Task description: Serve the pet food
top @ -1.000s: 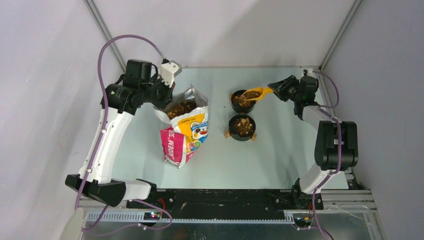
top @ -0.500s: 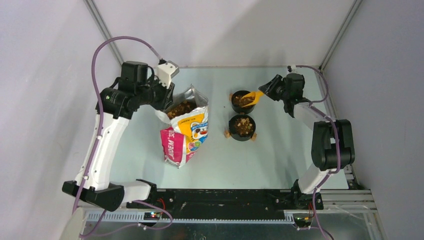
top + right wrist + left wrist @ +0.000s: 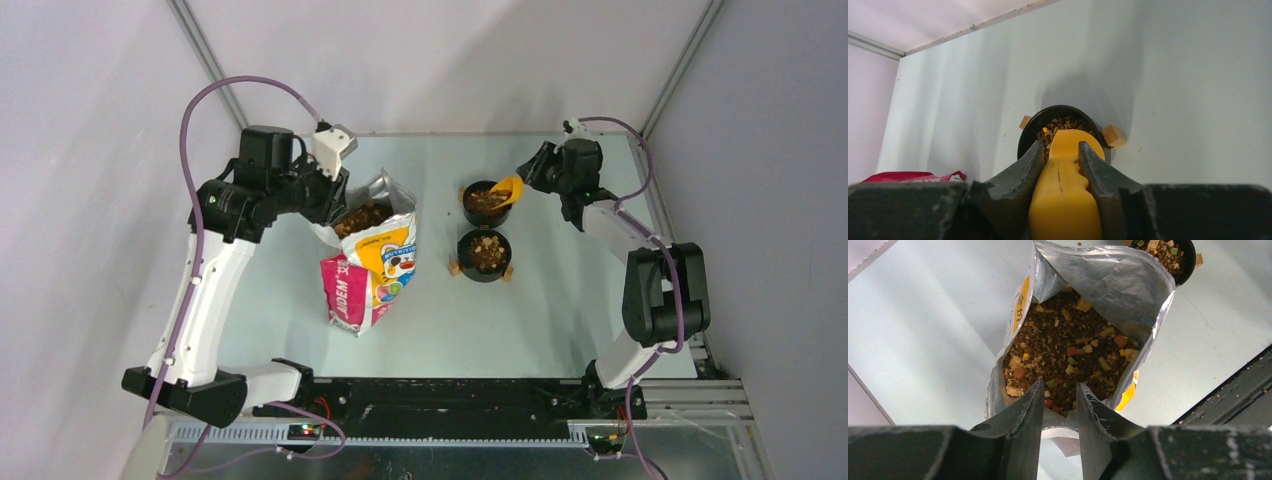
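Right gripper (image 3: 1059, 150) clamped on yellow scoop (image 3: 1063, 200) handle, scoop tipped over far black bowl (image 3: 1023, 137). Pet food (image 3: 1062, 123) heaped in that bowl, more in near bowl (image 3: 461, 248) and in open bag (image 3: 1108, 285). Left gripper (image 3: 1059, 392) opening at bag rim, mouth gaping. Bag standing left of both bowls.

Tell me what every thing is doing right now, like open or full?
bag: open, upright, kibble inside.
far bowl: holds kibble.
near bowl: holds kibble.
scoop: tilted over far bowl.
left pincer: opening at bag's rim.
right pincer: shut on scoop handle.
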{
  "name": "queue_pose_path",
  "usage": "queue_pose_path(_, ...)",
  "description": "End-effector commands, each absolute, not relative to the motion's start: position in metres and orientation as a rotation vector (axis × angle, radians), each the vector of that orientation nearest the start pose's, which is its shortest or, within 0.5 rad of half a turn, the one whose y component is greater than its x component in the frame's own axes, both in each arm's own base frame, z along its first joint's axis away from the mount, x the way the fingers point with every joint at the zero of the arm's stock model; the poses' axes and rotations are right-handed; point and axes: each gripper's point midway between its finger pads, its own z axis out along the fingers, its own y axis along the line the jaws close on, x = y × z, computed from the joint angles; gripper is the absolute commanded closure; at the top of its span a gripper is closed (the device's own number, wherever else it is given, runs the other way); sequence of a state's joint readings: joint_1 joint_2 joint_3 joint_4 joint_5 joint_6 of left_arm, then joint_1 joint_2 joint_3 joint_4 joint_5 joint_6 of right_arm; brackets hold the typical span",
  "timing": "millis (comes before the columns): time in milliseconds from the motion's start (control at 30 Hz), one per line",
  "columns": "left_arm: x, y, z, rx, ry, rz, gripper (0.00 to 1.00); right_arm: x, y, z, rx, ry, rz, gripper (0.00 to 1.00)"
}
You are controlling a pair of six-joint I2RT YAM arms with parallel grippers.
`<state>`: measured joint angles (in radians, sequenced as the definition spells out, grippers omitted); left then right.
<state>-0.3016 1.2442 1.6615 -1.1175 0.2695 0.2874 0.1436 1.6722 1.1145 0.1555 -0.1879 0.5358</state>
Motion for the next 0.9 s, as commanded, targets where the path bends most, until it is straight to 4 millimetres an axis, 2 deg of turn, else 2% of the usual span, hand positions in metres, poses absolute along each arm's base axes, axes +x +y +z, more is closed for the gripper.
queue_pose_path(0, 0.268, -0.125, 0.335, 0.789, 2.088, -0.339, 0.64, 0.494, 0.123, 0.213, 0.154, 1.882, 0.499, 1.00)
queue_pose_path(167, 0.268, -0.126, 0.335, 0.790, 2.090, -0.343, 0.63, 0.492, 0.133, 0.217, 0.112, 1.878, 0.486, 1.00)
queue_pose_path(267, 0.268, -0.125, 0.335, 0.796, 2.086, -0.337, 0.63, 0.490, 0.134, 0.227, 0.073, 1.866, 0.444, 1.00)
queue_pose_path(433, 0.267, -0.124, 0.334, 0.805, 2.086, -0.331, 0.62, 0.480, 0.145, 0.237, -0.084, 1.853, 0.327, 1.00)
queue_pose_path(633, 0.265, -0.120, 0.335, 0.797, 2.077, -0.307, 0.59, 0.468, 0.153, 0.259, -0.234, 1.787, 0.177, 1.00)
queue_pose_path(867, 0.262, -0.114, 0.346, 0.777, 2.045, -0.273, 0.56, 0.457, 0.159, 0.277, -0.270, 1.766, 0.203, 1.00)
